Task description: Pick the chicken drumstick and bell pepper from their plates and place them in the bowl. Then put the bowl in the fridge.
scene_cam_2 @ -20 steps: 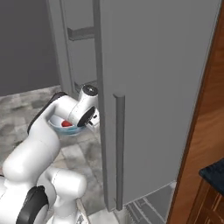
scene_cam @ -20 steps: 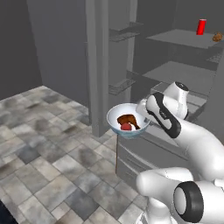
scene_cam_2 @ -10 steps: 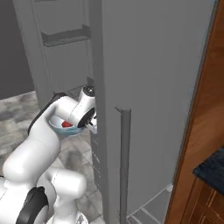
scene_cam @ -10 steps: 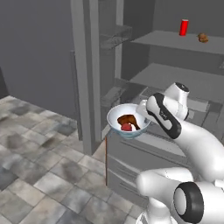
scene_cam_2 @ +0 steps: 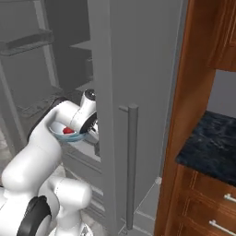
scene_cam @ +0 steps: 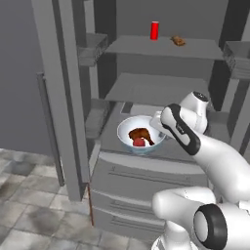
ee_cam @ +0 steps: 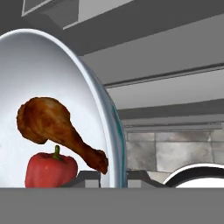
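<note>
In the left base view, the bowl (scene_cam: 140,134) hung in the air in front of the open fridge (scene_cam: 146,63), above its grey drawers (scene_cam: 141,180). The chicken drumstick (scene_cam: 140,134) and the bell pepper (scene_cam: 139,142) lay inside the bowl, touching each other. So the food part of the job looked done, and the step in hand was putting the bowl in the fridge. The end effector (scene_cam: 157,122) was at the bowl's right rim, with the white arm behind it. A red bottle (scene_cam: 155,30) and a small brown thing (scene_cam: 178,41) stood on the top shelf, well apart from the bowl. The next move would call for carrying the bowl level onto a bare shelf and setting it down flat before letting go.

In the right base view, the bowl (scene_cam_2: 68,132) showed beside the edge of the fridge door (scene_cam_2: 129,92), with the bell pepper (scene_cam_2: 68,131) red inside it. The arm's wrist hid most of the grip.

In the hand view, the bowl's rim (ee_cam: 114,144) ran down between the two finger tips (ee_cam: 89,178). The end effector (ee_cam: 114,179) was pinched tight on that rim. The chicken drumstick (ee_cam: 57,129) rested over the bell pepper (ee_cam: 50,169), with the white inside of the bowl behind them.
</note>
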Robot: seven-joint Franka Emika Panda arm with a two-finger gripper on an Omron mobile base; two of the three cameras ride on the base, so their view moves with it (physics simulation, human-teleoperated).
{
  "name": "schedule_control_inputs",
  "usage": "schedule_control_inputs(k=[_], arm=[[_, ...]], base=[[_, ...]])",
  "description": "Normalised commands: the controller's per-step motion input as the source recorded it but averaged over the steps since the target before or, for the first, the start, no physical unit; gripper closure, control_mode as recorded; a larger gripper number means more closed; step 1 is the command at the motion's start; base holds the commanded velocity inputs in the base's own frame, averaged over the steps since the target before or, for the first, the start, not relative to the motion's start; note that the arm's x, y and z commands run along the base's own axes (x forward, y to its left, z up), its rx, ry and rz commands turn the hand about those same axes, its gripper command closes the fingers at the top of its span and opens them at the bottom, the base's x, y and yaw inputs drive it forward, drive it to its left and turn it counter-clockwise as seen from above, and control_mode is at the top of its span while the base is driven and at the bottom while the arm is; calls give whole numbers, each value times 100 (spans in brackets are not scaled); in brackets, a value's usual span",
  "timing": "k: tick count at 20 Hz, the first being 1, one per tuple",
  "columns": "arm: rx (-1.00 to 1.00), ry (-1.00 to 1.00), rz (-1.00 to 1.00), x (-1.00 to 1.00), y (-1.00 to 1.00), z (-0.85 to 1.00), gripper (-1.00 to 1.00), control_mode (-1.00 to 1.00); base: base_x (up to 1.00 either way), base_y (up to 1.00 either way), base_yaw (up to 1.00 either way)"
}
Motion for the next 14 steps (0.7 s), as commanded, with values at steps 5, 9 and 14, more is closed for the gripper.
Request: schedule_control_inputs(k=[5, 9, 14], arm=[[0, 0, 0, 0, 0, 0, 100, 100], [0, 0, 0, 0, 0, 0, 100, 100], [0, 0, 0, 0, 0, 0, 100, 100]], base=[[54, 27, -53], [36, 31, -65], [2, 39, -63]])
